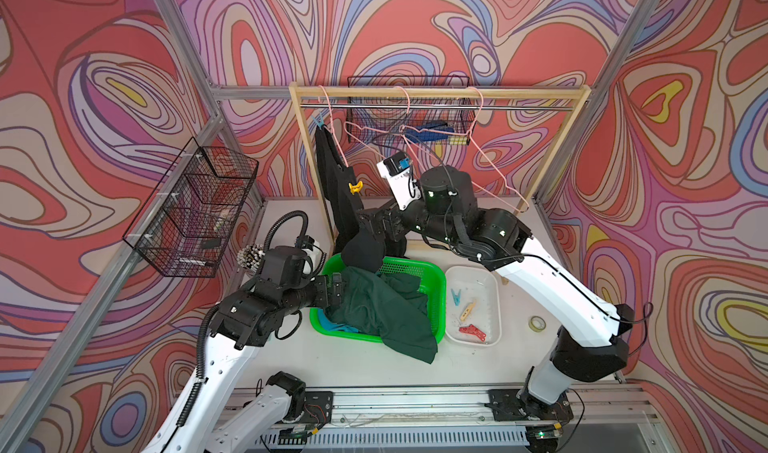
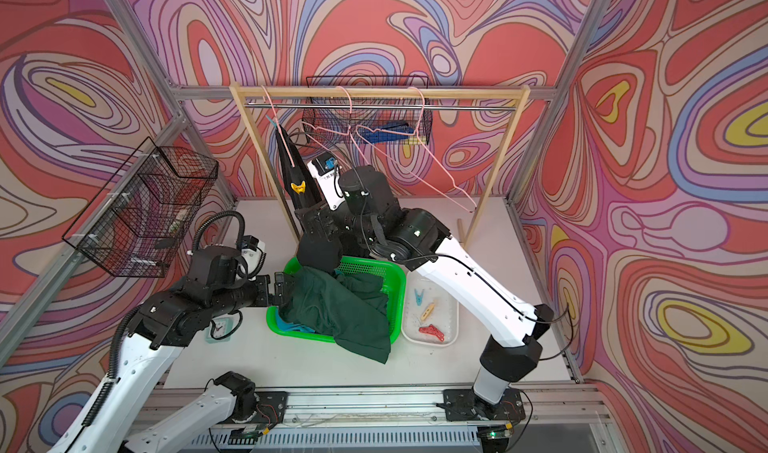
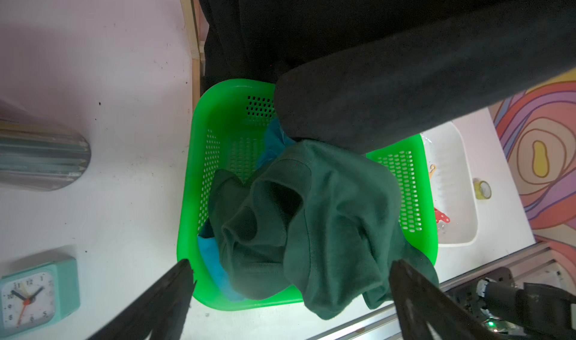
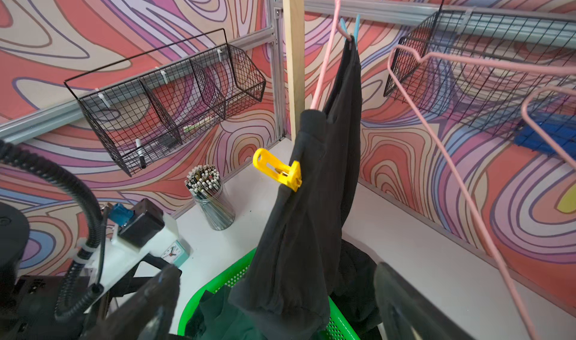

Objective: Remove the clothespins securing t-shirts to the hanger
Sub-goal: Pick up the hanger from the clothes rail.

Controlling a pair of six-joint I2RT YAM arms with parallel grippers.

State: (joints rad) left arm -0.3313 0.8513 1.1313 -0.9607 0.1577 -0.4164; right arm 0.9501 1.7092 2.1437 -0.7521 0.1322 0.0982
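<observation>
Clothespin in yellow (image 4: 277, 170) is found clipped on the hanging black t-shirt (image 4: 299, 229), ahead of and above the spread right tool (image 4: 274, 276), the spread left tool (image 3: 291, 265) being farther.

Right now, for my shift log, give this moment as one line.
black t-shirt: on pink hanger; yellow clothespin: clipped on; light blue clothespin: clipped on; left gripper: open, at green basket; right gripper: open

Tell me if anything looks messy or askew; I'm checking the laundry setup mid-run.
The dark green t-shirt spills over the green basket onto the table. The black t-shirt hangs bunched and lopsided on a pink hanger, pinned by a yellow clothespin and a light blue clothespin, its lower end drooping over the basket.
</observation>
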